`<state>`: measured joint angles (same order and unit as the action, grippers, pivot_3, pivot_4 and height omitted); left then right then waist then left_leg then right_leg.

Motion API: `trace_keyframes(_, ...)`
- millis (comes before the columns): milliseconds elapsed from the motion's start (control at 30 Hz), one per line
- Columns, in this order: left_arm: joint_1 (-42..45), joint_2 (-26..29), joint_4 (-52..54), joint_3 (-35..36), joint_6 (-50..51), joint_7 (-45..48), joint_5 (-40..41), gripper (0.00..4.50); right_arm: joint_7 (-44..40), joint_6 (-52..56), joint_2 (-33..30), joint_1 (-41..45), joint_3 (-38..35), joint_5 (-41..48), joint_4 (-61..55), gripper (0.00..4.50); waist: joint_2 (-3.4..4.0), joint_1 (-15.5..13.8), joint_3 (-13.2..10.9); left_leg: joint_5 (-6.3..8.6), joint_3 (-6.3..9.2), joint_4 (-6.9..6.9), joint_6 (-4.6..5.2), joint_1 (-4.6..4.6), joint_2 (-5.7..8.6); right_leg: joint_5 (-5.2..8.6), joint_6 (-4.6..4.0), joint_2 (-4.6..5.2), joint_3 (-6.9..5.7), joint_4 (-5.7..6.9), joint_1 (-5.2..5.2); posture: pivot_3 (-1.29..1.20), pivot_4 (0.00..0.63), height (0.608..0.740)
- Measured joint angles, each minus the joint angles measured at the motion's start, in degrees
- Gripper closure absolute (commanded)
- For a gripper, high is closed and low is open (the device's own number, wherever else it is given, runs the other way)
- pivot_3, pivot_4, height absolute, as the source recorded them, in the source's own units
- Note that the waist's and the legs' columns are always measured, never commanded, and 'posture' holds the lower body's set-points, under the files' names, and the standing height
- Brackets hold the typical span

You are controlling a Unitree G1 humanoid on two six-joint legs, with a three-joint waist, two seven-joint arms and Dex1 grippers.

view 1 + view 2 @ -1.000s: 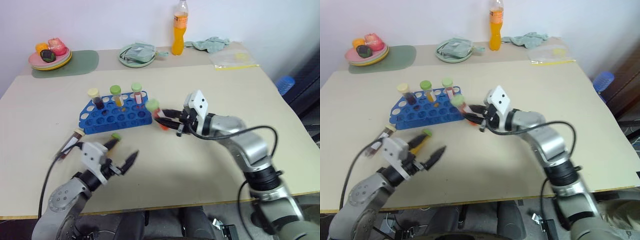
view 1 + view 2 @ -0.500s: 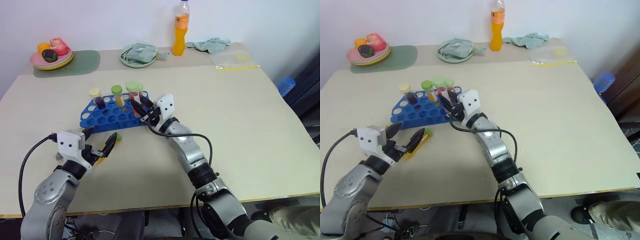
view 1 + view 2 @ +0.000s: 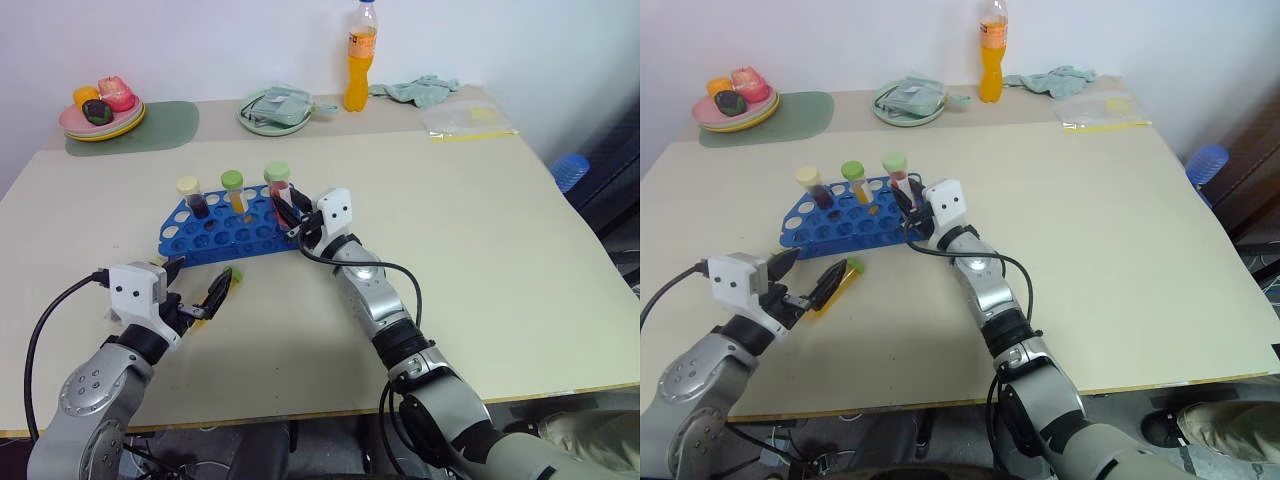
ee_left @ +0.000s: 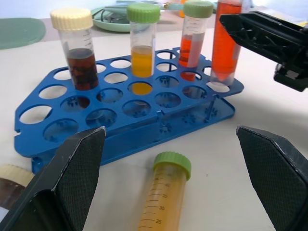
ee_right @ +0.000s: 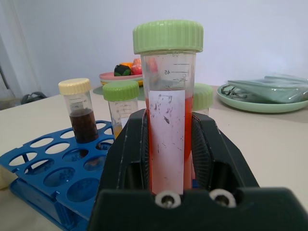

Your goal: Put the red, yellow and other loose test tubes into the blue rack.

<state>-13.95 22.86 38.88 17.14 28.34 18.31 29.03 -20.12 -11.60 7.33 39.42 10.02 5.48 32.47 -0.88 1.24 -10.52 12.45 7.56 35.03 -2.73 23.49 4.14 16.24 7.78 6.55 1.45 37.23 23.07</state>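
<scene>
The rack (image 3: pixel 232 228) is taken as landmark; three capped tubes are seen upright in its far row: a maroon tube (image 4: pixel 79 57) with cream cap, a yellow tube (image 4: pixel 143 50) with green cap, and a red tube (image 4: pixel 194 37) with green cap. At the rack's right end a fourth tube (image 5: pixel 168 106), red with green cap, is held upright, clamped between the shut fingers of the right gripper (image 3: pixel 297 218); in the left wrist view its base appears to be at or in a corner hole, though how deep it sits cannot be told. In front of the rack a yellow-orange tube (image 4: pixel 164 195) is seen lying on the table (image 3: pixel 480 230), cap toward the rack; a further cream-capped tube (image 4: pixel 12 185) is partly seen near the rack's left front corner. The left gripper (image 3: pixel 190 290) is held level in front of the rack, its fingers spread wide and empty, with the lying tube between them.

Step in hand, as judged: insertion of the red tube. The next move calls for the tube to be kept vertical over its hole, lowered until seated, then released; the lying tube is to be grasped afterwards.
</scene>
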Motion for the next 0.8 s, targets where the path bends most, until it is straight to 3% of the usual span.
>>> trace_keyframes(667, -3.4, -1.1, -6.4, -0.2, -7.7, 5.2, -2.1, 0.00, -0.7, 1.7, 0.0, -0.1, 0.5, 0.4, 1.7, 3.74, 0.03, 0.0, 0.0, 0.00, 0.00, -0.02, 0.00, -0.01, 0.00, 0.00, -0.01, 0.00, 0.00, -0.01, 0.03, 0.00, 0.150, 0.740)
trace_keyframes(800, -3.6, -1.1, -7.9, -0.2, -9.1, 5.9, -2.3, 0.00, -2.6, 2.0, 0.0, -0.1, 0.2, 1.9, 1.7, 1.85, 0.03, 0.0, 0.0, 0.00, 0.00, -0.02, 0.00, -0.01, -0.01, 0.00, -0.01, 0.00, 0.00, -0.01, 0.03, 0.00, 0.150, 0.740)
